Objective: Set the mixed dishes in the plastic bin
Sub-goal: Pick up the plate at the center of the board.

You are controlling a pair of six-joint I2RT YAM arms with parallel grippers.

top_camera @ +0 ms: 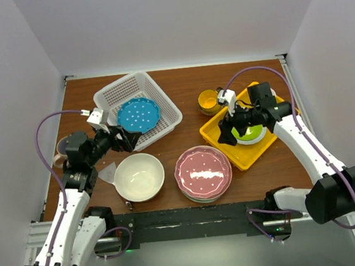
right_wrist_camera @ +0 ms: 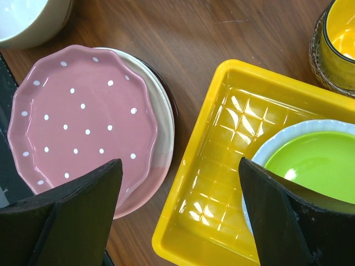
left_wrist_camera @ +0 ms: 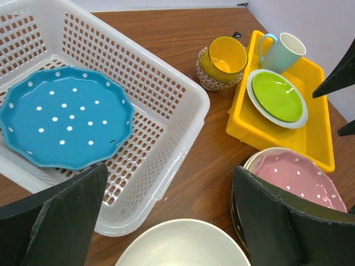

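The blue dotted plate [top_camera: 138, 115] lies in the white plastic bin [top_camera: 111, 92] as the left tool [left_wrist_camera: 169, 180], spread wide and empty, hangs at its near edge, while the right tool [right_wrist_camera: 180, 169], likewise spread, hovers over the yellow tray [top_camera: 229, 153] beside the pink dotted plate [top_camera: 202, 170]

On the right of the wooden tabletop [top_camera: 180, 94], a flat yellow tray [top_camera: 227, 150] holds a lime-green, white-rimmed plate [left_wrist_camera: 276, 95]; a pale cup [left_wrist_camera: 283, 52] stands in its far corner.
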